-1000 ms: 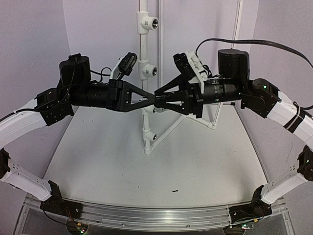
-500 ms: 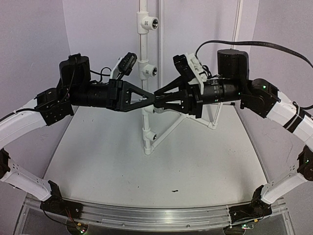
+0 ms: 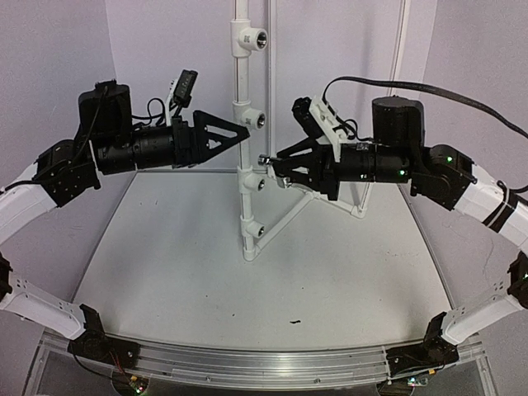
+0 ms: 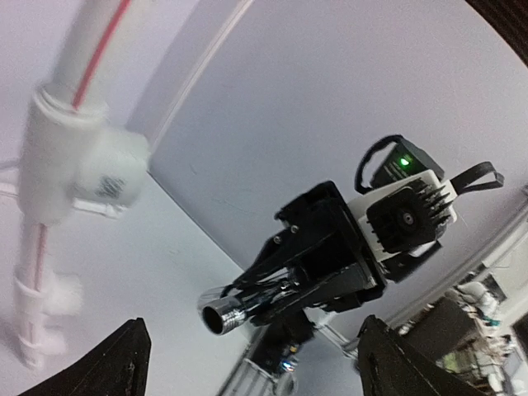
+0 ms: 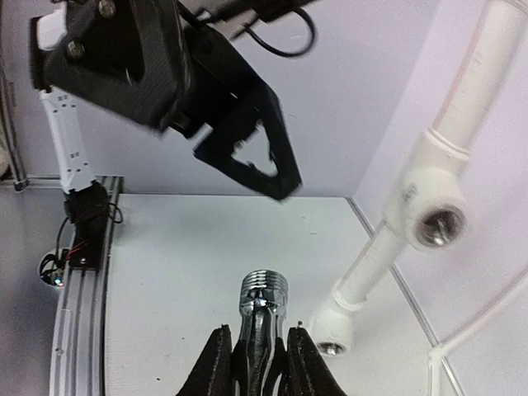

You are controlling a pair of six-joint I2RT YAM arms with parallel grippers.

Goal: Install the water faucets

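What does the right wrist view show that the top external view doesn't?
Right wrist only: the threads on the faucet's stub, close up. Top external only: the whole pipe stand with its top tee. Both: the right gripper shut on the faucet, the left gripper clear of it.

One faucet (image 5: 262,301) — and, seemingly, four white pipe tees (image 3: 250,38).

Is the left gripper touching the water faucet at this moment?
Apart. The left wrist view shows the water faucet held in the right gripper, with bare background between it and the fingers of the left gripper.
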